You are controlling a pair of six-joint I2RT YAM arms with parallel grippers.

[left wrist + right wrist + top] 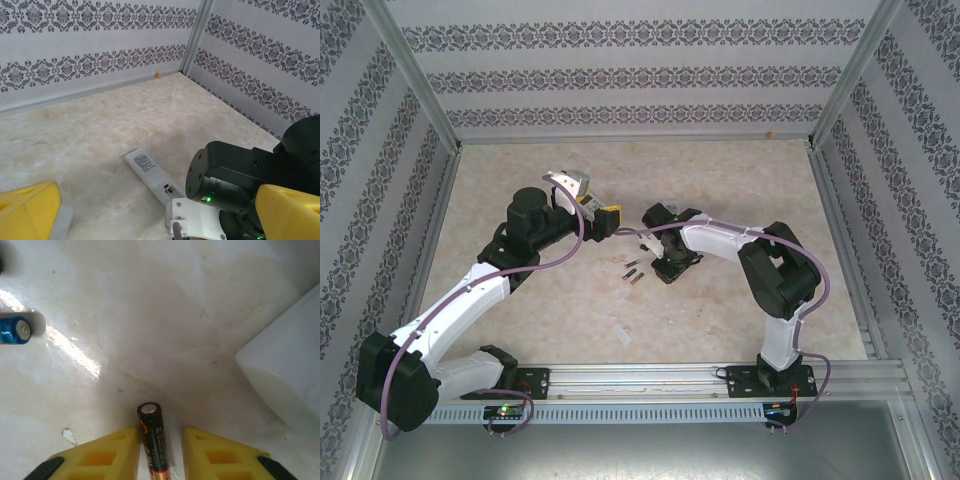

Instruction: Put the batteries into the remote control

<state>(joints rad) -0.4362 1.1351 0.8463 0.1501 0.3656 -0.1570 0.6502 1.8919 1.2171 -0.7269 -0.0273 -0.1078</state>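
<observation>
One battery [151,440] is sitting between the yellow fingers [115,452] of the right gripper [160,437], close against one of them, and I cannot tell if it is being squeezed. The left gripper [160,210] is hanging with its jaws wide apart near the white remote control [148,167]. More batteries [633,270] are lying on the table [720,180].

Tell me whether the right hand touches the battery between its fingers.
Cannot tell. Right wrist view: battery between fingers of the right hand; gap on one side, other side unclear.
</observation>
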